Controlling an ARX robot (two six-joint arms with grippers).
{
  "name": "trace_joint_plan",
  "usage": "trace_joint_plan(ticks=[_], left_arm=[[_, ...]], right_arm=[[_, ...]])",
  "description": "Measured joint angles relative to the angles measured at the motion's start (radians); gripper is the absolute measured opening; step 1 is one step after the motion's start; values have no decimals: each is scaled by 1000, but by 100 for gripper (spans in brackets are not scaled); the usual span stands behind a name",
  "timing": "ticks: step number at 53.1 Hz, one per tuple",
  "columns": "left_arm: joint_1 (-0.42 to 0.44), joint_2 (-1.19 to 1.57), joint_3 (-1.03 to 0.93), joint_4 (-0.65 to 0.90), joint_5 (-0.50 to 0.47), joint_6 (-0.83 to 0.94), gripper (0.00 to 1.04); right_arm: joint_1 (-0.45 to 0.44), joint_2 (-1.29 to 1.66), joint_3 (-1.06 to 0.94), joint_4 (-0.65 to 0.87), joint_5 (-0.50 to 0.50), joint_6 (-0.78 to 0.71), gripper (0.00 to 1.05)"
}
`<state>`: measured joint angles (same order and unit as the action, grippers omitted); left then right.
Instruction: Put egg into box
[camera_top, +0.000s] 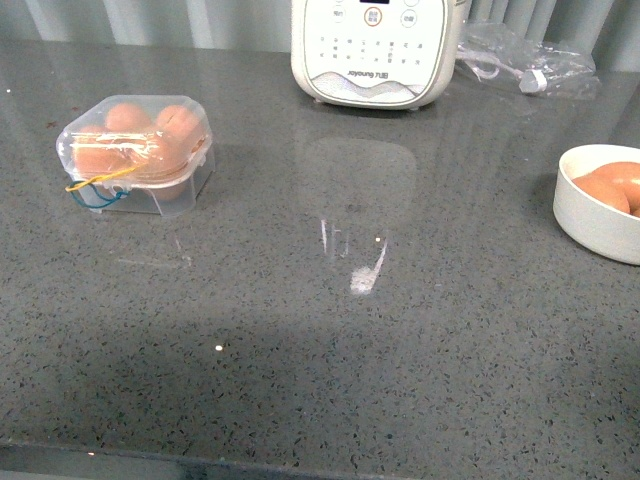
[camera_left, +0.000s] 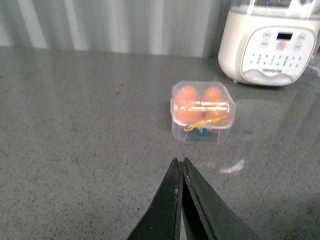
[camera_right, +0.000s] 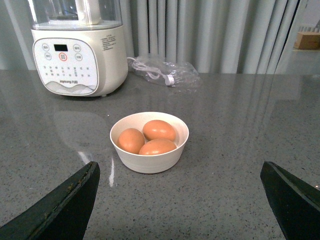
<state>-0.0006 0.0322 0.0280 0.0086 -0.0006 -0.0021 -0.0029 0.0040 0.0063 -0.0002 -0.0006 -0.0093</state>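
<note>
Three brown eggs sit in a white bowl (camera_right: 149, 150); the clear box (camera_top: 137, 153) stands closed, well apart from it.

The box, with yellow and blue bands at its front, rests on the grey speckled counter (camera_top: 320, 330), to the left of the white Joyoung appliance (camera_top: 378, 50) in the front view; it holds what looks like four eggs, though the lid's glare blurs the count. The nearest egg (camera_right: 157, 147) lies in the bowl, right of the appliance, touching its two neighbours. A crumpled plastic bag (camera_right: 162, 71) lies beside the appliance. The left gripper (camera_left: 180, 162) has its fingers pressed together, empty, short of the box. The right gripper (camera_right: 180, 187) is spread wide, facing the bowl.
</note>
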Motion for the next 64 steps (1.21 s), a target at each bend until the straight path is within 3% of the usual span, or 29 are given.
trace_joint_plan(ticks=[18,42,47,64], left_arm=[[0,-29,0,-6,0,-1,5],[0,-29,0,-6,0,0,87],[0,-29,0,-6,0,0,100],[0,-29,0,-6,0,0,98]], right_arm=[[0,0,0,0,0,0,97],[0,0,0,0,0,0,97],[0,0,0,0,0,0,97],[0,0,0,0,0,0,97]])
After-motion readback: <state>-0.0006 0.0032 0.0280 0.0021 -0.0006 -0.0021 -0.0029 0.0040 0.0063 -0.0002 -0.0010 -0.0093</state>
